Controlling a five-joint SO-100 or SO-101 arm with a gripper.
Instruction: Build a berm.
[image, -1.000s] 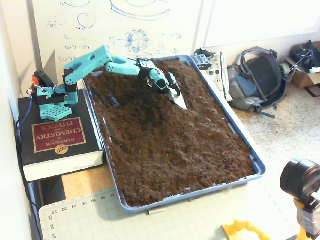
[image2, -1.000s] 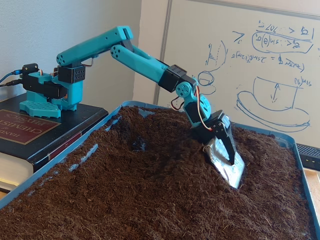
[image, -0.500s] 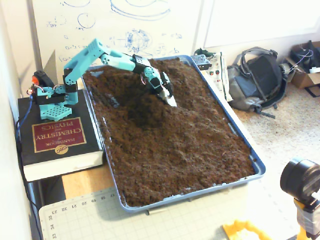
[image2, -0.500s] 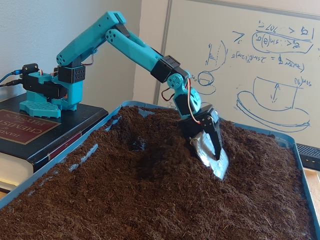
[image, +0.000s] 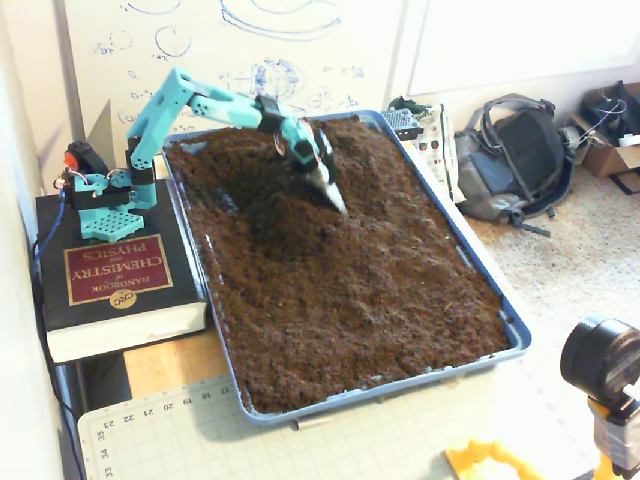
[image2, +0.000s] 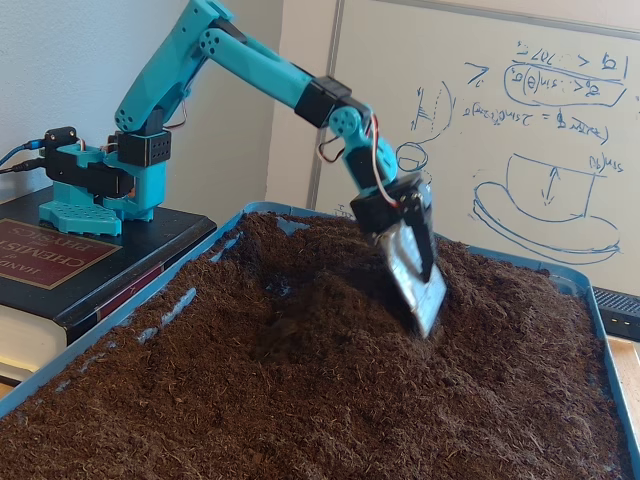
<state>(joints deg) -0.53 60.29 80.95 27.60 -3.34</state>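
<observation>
Dark brown soil fills a blue tray (image: 516, 332) (image2: 603, 338). It rises into a loose mound, the berm (image: 362, 168) (image2: 500, 300), at the far end of the tray. My teal arm reaches over it from the left. My gripper (image: 330, 188) (image2: 425, 285) is shut on a flat silvery blade (image: 336, 198) (image2: 420, 275), which points steeply down with its tip touching the soil on the mound's right slope. A shallow hollow (image: 272, 215) (image2: 285, 340) lies just left of the mound.
The arm's base (image: 105, 195) (image2: 95, 185) stands on a thick black book (image: 110, 275) (image2: 50, 260) left of the tray. A whiteboard (image2: 520, 130) stands behind the tray. A grey backpack (image: 510, 160) lies on the floor at right, and a camera (image: 603, 362) sits at the lower right.
The arm has lifted and drawn back toward its base. The blade has swung from a shallow slant to nearly upright and moved left along the mound, dragging soil with it.
</observation>
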